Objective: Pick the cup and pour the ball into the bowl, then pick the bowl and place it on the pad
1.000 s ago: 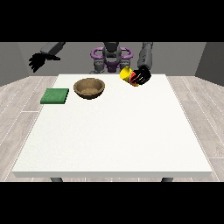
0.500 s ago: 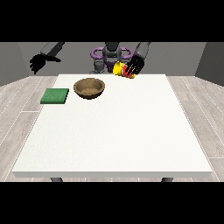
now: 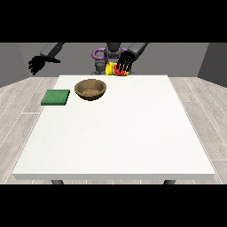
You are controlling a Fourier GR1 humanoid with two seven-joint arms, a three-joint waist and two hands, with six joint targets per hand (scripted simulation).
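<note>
At the far left, the hand at the view's left [image 3: 36, 65] is held raised off the edge of the tabletop [image 3: 115, 133], carrying nothing; whether its fingers are straight or curled cannot be told. The green pad [image 3: 56, 97] lies flat near the left edge, with nothing on it. Just to its right, apart from it, the wooden bowl [image 3: 91, 89] stands upright on the tabletop; no ball can be made out inside it.

Further right, above the far edge, the yellow cup [image 3: 114, 69] is gripped by the hand at the view's right [image 3: 124, 63], whose fingers are curled round it. The cup is held lifted and appears tilted on its side. A red patch shows at the cup beneath the fingers; whether this is the ball cannot be confirmed.

The pick of the cup is judged complete. Pouring, lifting the bowl and setting it on the pad are judged outstanding.

Against the frames from half a second and one second earlier, the cup and its hand have been carried leftward, towards the bowl. Pad and bowl are unchanged.
</note>
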